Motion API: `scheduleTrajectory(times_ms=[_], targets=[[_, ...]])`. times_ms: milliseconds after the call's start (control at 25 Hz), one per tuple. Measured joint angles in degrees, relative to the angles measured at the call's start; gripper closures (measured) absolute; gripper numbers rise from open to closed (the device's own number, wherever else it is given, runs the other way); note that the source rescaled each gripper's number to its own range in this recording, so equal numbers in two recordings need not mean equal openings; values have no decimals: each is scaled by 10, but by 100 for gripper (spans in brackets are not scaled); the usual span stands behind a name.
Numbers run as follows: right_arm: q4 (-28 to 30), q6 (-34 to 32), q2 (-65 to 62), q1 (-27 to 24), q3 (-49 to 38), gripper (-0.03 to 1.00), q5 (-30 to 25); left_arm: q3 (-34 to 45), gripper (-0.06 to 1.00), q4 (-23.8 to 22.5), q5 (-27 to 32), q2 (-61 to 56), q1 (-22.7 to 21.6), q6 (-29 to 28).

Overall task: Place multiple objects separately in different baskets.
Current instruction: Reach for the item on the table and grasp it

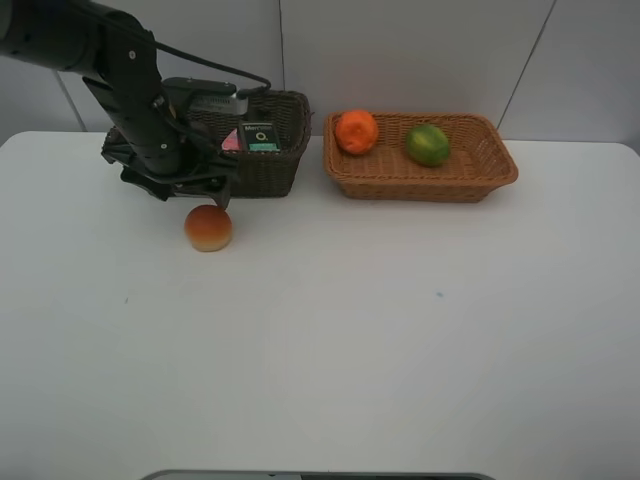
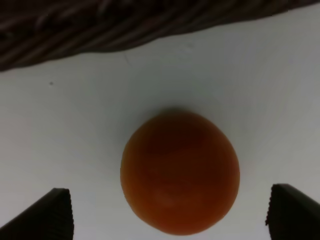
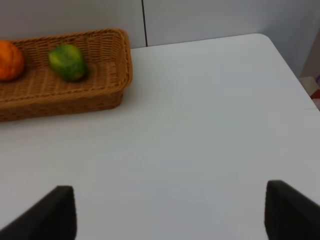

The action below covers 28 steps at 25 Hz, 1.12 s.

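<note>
An orange-brown bread bun lies on the white table just in front of the dark brown basket (image 1: 270,172). My left gripper (image 1: 200,196) hangs right above it, open; in the left wrist view the bun (image 2: 180,172) sits between the spread fingers of the left gripper (image 2: 169,192), touching neither. The dark basket holds a black bottle (image 1: 260,136) and a pink tube (image 1: 231,141). An orange (image 1: 357,131) and a green fruit (image 1: 428,144) rest in the light tan basket (image 1: 420,187). My right gripper (image 3: 169,187) is open and empty over bare table, outside the exterior view.
The two baskets stand side by side at the back of the table, near the wall. In the right wrist view the tan basket (image 3: 65,100) lies far from the fingers, and the table's corner (image 3: 265,37) shows off to the right of it.
</note>
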State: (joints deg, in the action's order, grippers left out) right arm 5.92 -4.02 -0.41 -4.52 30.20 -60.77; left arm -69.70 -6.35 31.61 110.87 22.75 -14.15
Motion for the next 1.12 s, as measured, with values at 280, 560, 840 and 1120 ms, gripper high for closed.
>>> scheduleTrajectory(times_ms=[280,560,840,1120], targets=[[0,0,0,0,0,20,0,0,-6,-2,-9,31,0,-1],[0,0,0,0,0,20,0,0,-6,-2,-41,38,0,-1],[0,0,0,0,0,20,0,0,-6,-3,-60,41,6,-1],[0,0,0,0,0,20,0,2,-6,-3,-75,72,6,-14]])
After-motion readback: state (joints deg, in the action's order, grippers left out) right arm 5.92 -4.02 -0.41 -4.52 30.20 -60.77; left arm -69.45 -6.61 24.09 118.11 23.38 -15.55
